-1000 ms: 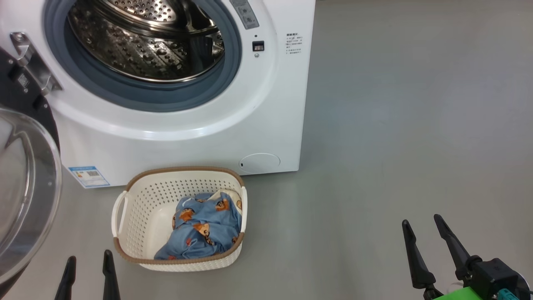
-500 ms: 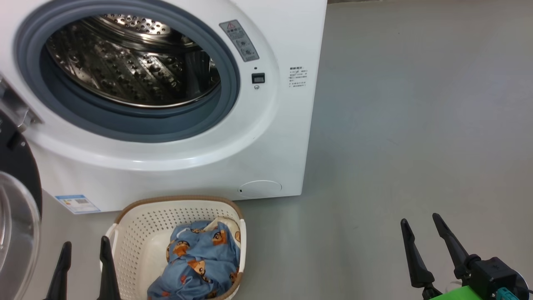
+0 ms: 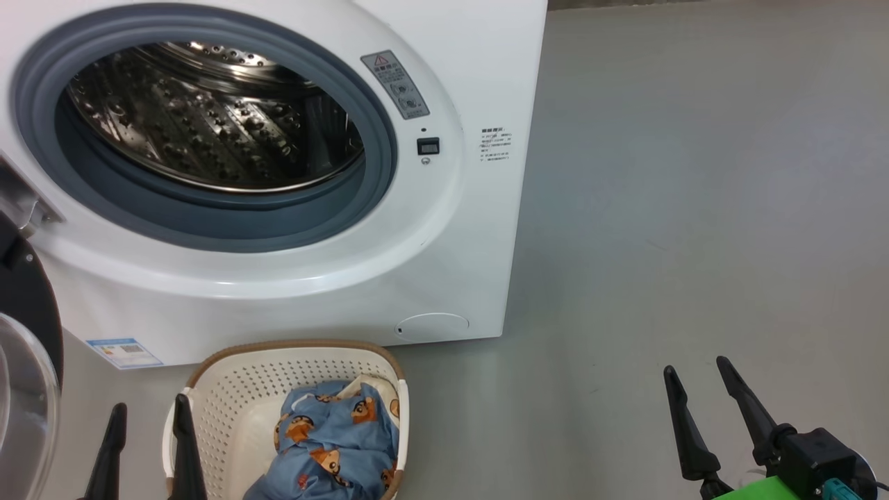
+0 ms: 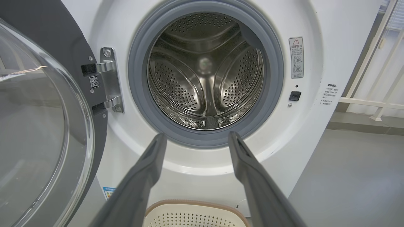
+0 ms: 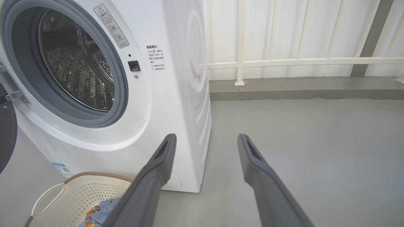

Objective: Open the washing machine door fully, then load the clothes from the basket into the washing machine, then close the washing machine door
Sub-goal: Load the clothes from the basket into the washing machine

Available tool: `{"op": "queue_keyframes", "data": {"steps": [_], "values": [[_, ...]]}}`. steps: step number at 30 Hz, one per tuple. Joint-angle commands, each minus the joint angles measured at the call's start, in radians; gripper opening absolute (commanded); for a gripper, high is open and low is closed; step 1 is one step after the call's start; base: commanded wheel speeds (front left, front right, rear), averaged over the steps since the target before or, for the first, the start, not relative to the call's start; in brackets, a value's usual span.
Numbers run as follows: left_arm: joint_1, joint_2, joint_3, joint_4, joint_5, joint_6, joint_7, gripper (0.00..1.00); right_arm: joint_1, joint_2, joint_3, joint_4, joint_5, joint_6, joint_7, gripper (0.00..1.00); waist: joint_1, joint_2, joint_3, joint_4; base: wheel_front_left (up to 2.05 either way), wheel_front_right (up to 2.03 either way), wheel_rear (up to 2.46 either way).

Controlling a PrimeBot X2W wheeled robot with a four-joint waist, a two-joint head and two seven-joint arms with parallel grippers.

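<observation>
The white washing machine (image 3: 458, 229) stands open, its steel drum (image 3: 208, 132) bare inside the grey gasket. Its door (image 4: 41, 126), black-rimmed with a clear glass bowl, is swung wide to the left on its hinge (image 4: 109, 80). On the floor before the machine sits the cream basket (image 3: 229, 389) with the blue bear-print clothes (image 3: 333, 444) in its right half. My left gripper (image 3: 149, 413) is open just left of the basket's left wall, holding nothing. My right gripper (image 3: 694, 371) is open over bare floor, far to the right of the basket.
Grey floor (image 3: 694, 208) spreads to the right of the machine. A white railing (image 5: 300, 61) and a low kerb (image 5: 300, 90) run behind it. The open door's glass (image 3: 21, 410) sits close to my left gripper.
The head camera has tilted up: machine and basket slid down the picture and more of the drum shows. Both grippers keep their places and stay open.
</observation>
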Motion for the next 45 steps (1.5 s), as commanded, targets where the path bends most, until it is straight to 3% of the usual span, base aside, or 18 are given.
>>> {"op": "queue_keyframes", "data": {"steps": [1,25,37,45], "values": [[-0.018,0.015,0.026,-0.023,-0.004,-0.003,-0.006,1.0,-0.029,-0.008,0.032,-0.019,0.009,0.003,-0.012,1.0,0.0,-0.0001,-0.004,-0.001,0.0,0.0,0.0],[-0.002,0.015,-0.005,-0.001,-0.022,-0.007,-0.006,1.0,-0.016,-0.008,0.058,0.002,0.03,0.003,-0.012,1.0,0.0,-0.0001,-0.003,0.003,0.0,0.0,0.0],[-0.085,0.015,-0.065,0.079,-0.093,0.004,-0.006,1.0,-0.055,-0.008,0.058,0.008,0.039,0.003,-0.012,1.0,0.0,-0.0001,0.161,-0.01,0.0,0.0,0.0],[-0.2,0.015,-0.102,0.206,-0.123,-0.019,-0.006,1.0,-0.093,-0.008,0.052,0.014,0.04,0.003,-0.012,1.0,0.0,-0.0001,0.308,-0.017,0.0,0.0,0.0]]}}
